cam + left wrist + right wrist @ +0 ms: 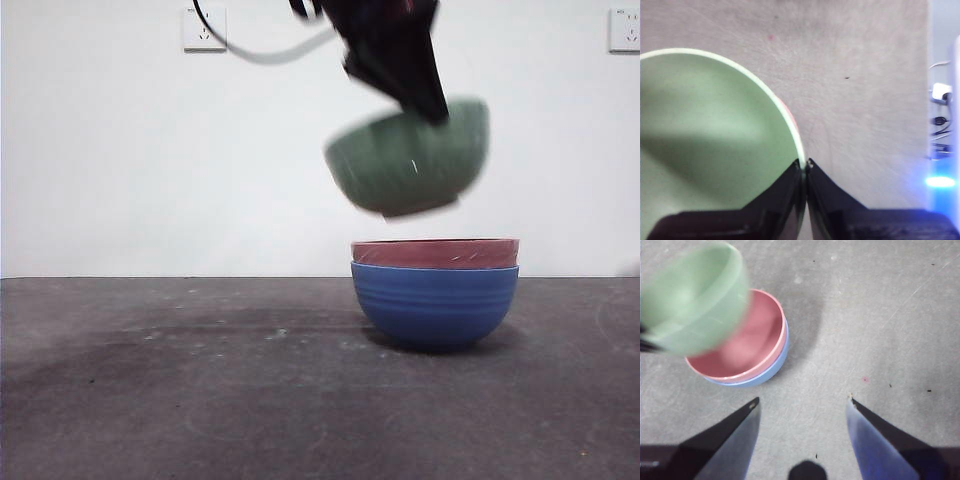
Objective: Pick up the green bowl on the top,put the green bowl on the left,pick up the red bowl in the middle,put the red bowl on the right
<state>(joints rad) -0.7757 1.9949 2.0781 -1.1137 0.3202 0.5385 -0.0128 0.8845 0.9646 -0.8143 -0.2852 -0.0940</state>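
Left gripper: clamped on the rim of the green bowl, holding it tilted in the air.
Green bowl: clear above the red bowl.
Red bowl: nested in the blue bowl on the bench, below the left gripper.
Right gripper: jaws part open, empty, hovering near the stack.

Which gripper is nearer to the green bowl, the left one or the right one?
Left. The left gripper has its jaws shut on the rim of the green bowl, holding it in the air above the red bowl. The right gripper hangs open beside the stack, apart from it.
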